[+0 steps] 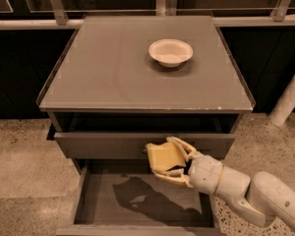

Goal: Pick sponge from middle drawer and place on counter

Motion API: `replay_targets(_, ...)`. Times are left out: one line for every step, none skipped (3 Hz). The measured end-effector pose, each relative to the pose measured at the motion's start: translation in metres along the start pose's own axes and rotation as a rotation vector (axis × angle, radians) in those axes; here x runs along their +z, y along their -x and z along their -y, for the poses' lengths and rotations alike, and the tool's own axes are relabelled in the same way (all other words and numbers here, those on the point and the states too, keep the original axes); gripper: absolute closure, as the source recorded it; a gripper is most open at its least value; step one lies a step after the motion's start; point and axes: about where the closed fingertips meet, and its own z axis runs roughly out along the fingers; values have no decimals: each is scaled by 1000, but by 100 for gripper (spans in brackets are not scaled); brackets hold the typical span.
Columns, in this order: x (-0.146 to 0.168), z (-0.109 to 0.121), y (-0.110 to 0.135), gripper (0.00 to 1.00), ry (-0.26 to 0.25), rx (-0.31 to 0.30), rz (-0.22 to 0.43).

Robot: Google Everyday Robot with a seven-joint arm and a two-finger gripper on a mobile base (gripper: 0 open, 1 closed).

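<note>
My gripper [163, 160] reaches in from the lower right on a white arm. Its cream fingers [179, 144] are shut on the yellow-tan sponge [160, 157]. It holds the sponge in the air above the open middle drawer [103, 200], level with the grey drawer front above it. The drawer's dark floor is bare and carries the gripper's shadow. The grey counter [108, 68] lies above and behind the gripper, with a white bowl [170, 51] toward its back, a little right of centre.
The grey drawer front [103, 145] above the open drawer stands slightly pulled out. A railing [59, 6] runs behind the cabinet. A white post [290, 100] stands at the right. Speckled floor [19, 156] lies on both sides.
</note>
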Motion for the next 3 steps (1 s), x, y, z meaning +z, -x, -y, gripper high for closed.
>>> replay_targets(14,17,54,100,19,-104,23)
replay_targets(31,26,99,100,45,-197,32)
replay_targets(45,35,131,100,62,-249,30)
